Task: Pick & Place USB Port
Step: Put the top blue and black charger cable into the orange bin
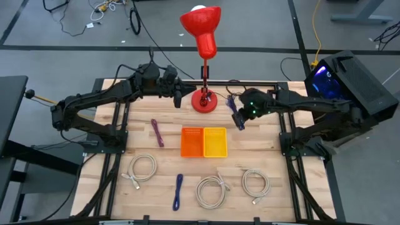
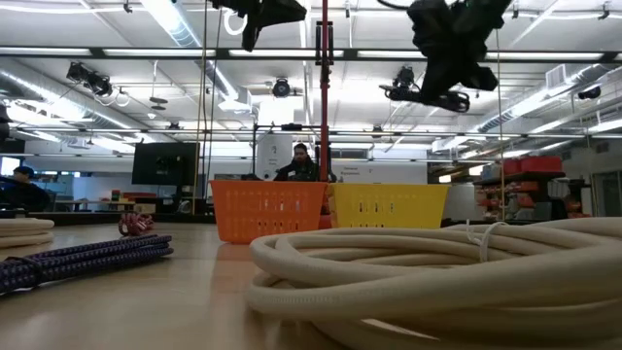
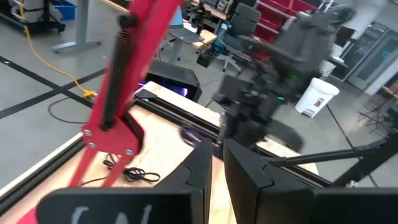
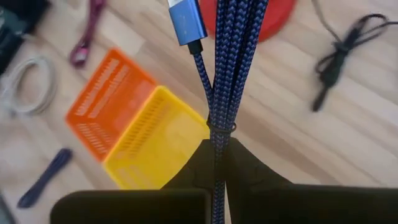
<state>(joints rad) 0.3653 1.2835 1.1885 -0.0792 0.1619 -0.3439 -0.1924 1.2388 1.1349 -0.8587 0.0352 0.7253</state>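
My right gripper (image 1: 240, 120) hovers above the table, just right of the yellow basket (image 1: 215, 142), and is shut on a bundled blue braided USB cable (image 4: 235, 56). The cable's blue plug (image 4: 186, 22) sticks out past the fingers. An orange basket (image 1: 192, 142) stands against the yellow one's left side. My left gripper (image 1: 178, 95) is raised beside the red lamp's base (image 1: 204, 100), slightly open and holding nothing. Other cables lie flat on the table: purple (image 1: 157, 132), blue (image 1: 178, 190) and three white coils (image 1: 142, 169). My right gripper pinches the blue cable bundle between its two fingers (image 4: 249, 171), just behind the thin tie (image 4: 222, 127) that binds the strands. The fingers point across the bundle. The bundle is lifted clear of the table, its plug end (image 4: 186, 22) reaching out to one side of the fingertips.
The red lamp's pole and head (image 1: 201, 25) rise between the two arms at the far edge. A thin black cord (image 4: 339, 53) lies on the wood right of the lamp base. White coils (image 1: 211, 190) (image 1: 255, 183) sit along the near edge. A black box (image 1: 350, 78) stands off the table's right.
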